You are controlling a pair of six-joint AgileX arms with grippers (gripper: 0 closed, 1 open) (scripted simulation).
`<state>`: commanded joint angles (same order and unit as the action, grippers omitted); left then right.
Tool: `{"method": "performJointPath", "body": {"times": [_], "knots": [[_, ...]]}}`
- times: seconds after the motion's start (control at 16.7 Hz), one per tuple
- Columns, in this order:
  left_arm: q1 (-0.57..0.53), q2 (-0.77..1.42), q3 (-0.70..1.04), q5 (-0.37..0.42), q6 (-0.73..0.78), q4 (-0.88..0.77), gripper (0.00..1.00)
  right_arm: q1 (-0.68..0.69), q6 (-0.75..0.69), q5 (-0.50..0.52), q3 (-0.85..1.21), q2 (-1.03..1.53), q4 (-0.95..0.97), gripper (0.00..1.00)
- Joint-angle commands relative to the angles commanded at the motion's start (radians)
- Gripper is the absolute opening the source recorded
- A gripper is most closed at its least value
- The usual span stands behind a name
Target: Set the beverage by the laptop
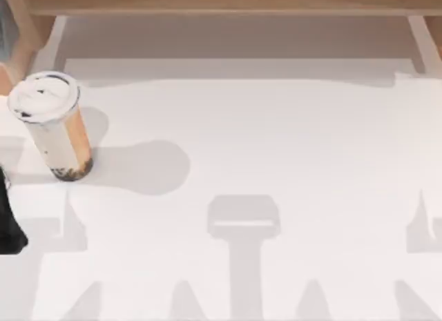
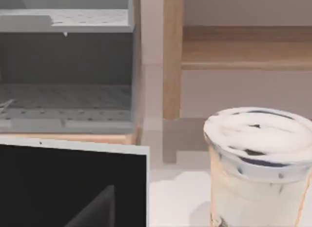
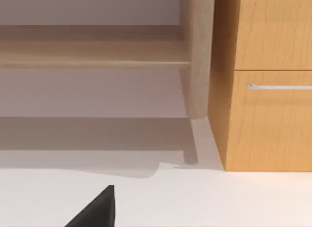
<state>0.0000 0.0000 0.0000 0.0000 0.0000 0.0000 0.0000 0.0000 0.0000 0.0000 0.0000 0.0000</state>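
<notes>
The beverage point(image 1: 54, 131) stands upright on the white table point(image 1: 276, 148) near its left side, toward the back. Its white round lid point(image 1: 43, 95) is on, the orange-brown drink shows through the clear wall, and dark pearls sit at the base. It casts a rounded shadow to its right. Nothing touches it. In the left wrist view the beverage point(image 2: 258, 173) stands close by, with a black panel point(image 2: 73, 185) with a pale edge beside it and apart from it, and a grey open shelf unit behind that panel. A wooden post point(image 2: 172, 56) rises behind the cup. A dark part of the left arm point(image 1: 8, 221) shows at the table's left edge; whether either gripper is wide or narrow I cannot tell. The right wrist view looks at a wooden cabinet point(image 3: 268, 80) with 1 metal handle point(image 3: 279, 87).
</notes>
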Motion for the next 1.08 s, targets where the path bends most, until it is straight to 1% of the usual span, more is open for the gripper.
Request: {"method": "performJointPath", "body": {"times": [0.18, 0.3, 0.42, 0.54, 0.9, 1.08], "knots": [[-0.004, 0.013, 0.003, -0.003, -0.001, 0.013, 1.00, 0.000, 0.000, 0.000, 0.000, 0.000, 0.000, 1.00], [-0.017, 0.067, 0.012, -0.013, -0.004, 0.061, 1.00, 0.000, 0.000, 0.000, 0.000, 0.000, 0.000, 1.00], [-0.037, 0.165, 0.025, -0.032, -0.009, 0.137, 1.00, 0.000, 0.000, 0.000, 0.000, 0.000, 0.000, 1.00], [-0.063, 0.304, 0.040, -0.056, -0.015, 0.231, 1.00, 0.000, 0.000, 0.000, 0.000, 0.000, 0.000, 1.00], [-0.153, 0.839, 0.090, -0.130, -0.038, 0.547, 1.00, 0.000, 0.000, 0.000, 0.000, 0.000, 0.000, 1.00], [-0.195, 1.070, 0.112, -0.160, -0.050, 0.687, 1.00, 0.000, 0.000, 0.000, 0.000, 0.000, 0.000, 1.00]]}}
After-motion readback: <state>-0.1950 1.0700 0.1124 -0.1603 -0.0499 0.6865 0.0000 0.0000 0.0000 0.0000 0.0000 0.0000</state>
